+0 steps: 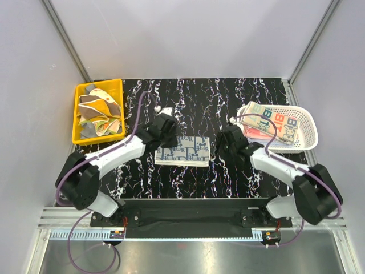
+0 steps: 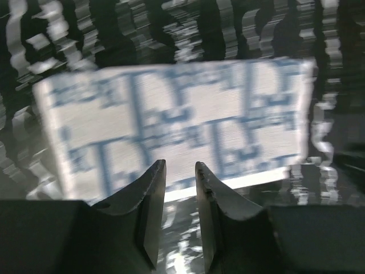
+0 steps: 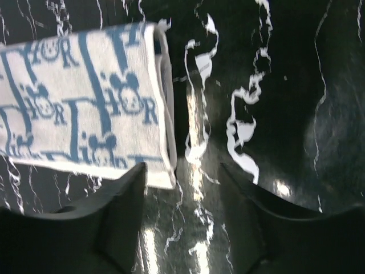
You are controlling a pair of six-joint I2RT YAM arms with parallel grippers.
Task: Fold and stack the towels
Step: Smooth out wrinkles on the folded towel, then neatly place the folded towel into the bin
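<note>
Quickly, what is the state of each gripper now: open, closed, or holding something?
Left gripper: fingers slightly open, holding nothing.
Right gripper: wide open, empty, near the towel.

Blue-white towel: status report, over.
Left gripper narrowly open, empty. Right gripper open, empty. Blue-white towel folded, flat on table between them. Nothing blocking it.

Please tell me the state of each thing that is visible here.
Blue-white patterned cloth towel: folded, flat on table.
Yellow plastic bin: holds crumpled towels.
White slotted plastic basket: holds folded towels.
Left gripper: slightly open, empty.
Right gripper: open, empty.
</note>
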